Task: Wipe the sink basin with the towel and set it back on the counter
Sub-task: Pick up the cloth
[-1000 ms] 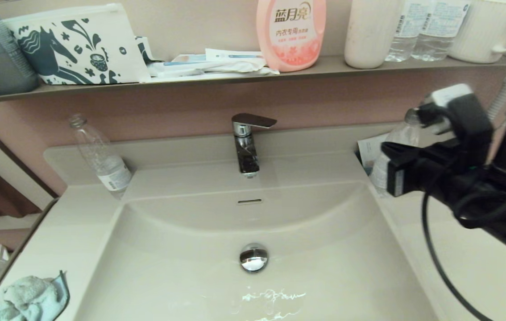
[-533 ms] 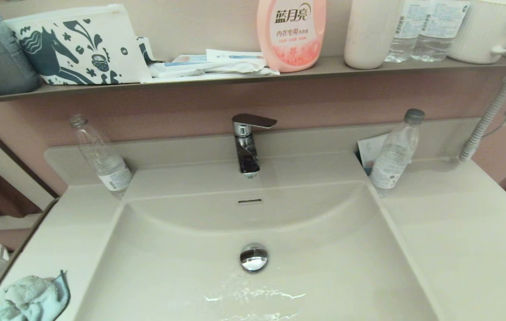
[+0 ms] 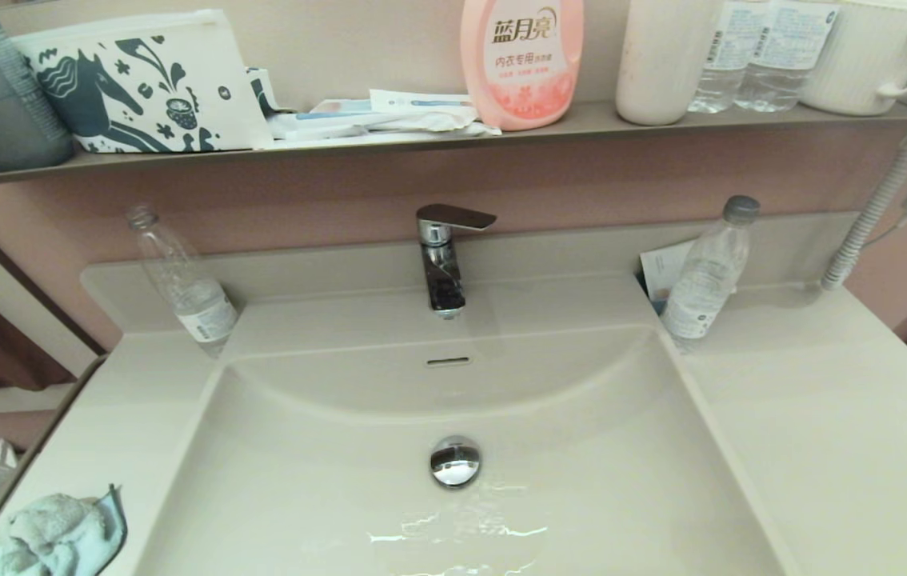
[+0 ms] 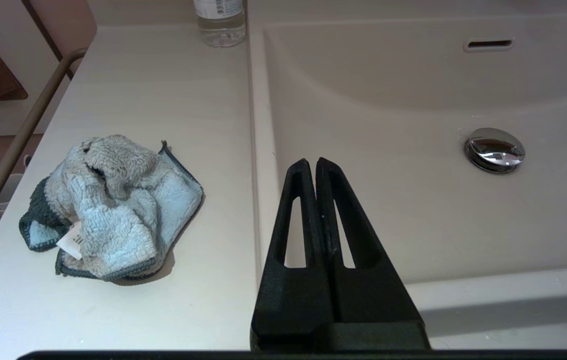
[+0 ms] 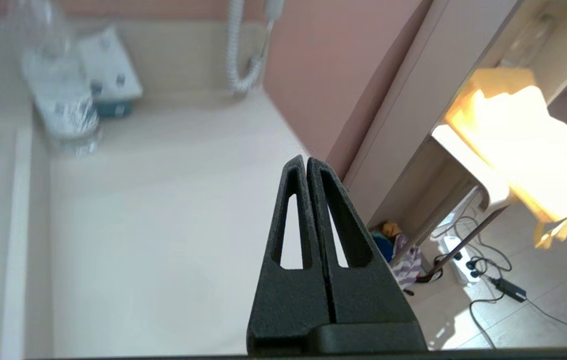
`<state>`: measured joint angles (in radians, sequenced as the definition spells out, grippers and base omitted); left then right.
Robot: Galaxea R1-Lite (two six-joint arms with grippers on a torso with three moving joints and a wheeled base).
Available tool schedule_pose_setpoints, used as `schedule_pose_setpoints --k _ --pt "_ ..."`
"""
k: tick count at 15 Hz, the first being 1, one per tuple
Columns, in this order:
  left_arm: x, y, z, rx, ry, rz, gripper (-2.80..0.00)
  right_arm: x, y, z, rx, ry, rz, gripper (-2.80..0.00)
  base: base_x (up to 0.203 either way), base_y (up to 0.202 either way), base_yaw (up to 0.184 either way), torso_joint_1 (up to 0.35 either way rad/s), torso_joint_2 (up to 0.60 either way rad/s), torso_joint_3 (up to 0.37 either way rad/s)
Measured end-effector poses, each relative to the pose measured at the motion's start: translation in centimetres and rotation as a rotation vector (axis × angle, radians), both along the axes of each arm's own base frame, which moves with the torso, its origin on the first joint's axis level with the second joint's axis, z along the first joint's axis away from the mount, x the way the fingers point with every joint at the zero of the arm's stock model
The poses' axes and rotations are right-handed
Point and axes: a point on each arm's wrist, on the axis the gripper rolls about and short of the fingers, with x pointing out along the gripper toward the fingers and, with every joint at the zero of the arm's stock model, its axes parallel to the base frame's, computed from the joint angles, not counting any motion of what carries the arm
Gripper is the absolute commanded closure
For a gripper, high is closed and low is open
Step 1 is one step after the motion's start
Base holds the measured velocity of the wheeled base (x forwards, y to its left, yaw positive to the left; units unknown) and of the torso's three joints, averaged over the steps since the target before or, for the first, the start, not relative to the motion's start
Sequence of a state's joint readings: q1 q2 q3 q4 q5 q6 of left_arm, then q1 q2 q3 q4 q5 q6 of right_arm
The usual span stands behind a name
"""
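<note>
1. From my station, the small light blue-grey fluffy terry towel with its darker teal edge lies crumpled on the smooth cream-white counter, at about 8 o'clock from the round chrome drain plug in the head view, just beside the wide cream-white glossy sink basin but outside it.

2. My left pincer hovers over the basin's rim, fingers pressed together with nothing between them; the towel sits apart at its 9 o'clock in the wrist view.

3. My right pincer is moving over the counter's outer edge at the right, also pressed together and empty.

4. I judge the task at either its very start or its end: the towel is on the counter and no pincer holds it. Bright ripples in the basin look like water, so I lean toward wiping still being due.

5. If so, the next move calls for spreading the left pincer, swinging over the towel's raised folds and pinching there.

6. Neither arm shows in the head view, and the towel is cut off at its lower edge.
</note>
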<state>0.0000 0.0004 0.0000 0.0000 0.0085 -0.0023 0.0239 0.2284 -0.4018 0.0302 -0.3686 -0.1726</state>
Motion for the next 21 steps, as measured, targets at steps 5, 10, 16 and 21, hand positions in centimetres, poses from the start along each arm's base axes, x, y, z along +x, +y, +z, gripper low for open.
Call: schedule_pose_setpoints --k 5,10,16,21 --pt "0.0 0.0 0.0 0.000 0.000 0.000 0.00 0.2 0.4 -6.0 0.161 0.057 0.157 0.00 0.000 0.000 0.000 0.000 0.00 0.000" --pt "0.0 0.0 0.0 0.000 0.000 0.001 0.00 -0.1 0.7 -9.3 0.263 0.147 0.276 0.00 0.000 0.000 0.000 0.000 0.00 0.000" --pt "0.0 0.0 0.0 0.000 0.000 0.000 0.00 0.4 0.8 -10.5 0.185 0.160 0.321 0.00 0.000 0.000 0.000 0.000 0.00 0.000" --pt "0.0 0.0 0.0 0.015 0.001 -0.002 0.00 0.9 0.9 -10.9 0.052 0.126 0.360 0.00 0.000 0.000 0.000 0.000 0.00 0.000"
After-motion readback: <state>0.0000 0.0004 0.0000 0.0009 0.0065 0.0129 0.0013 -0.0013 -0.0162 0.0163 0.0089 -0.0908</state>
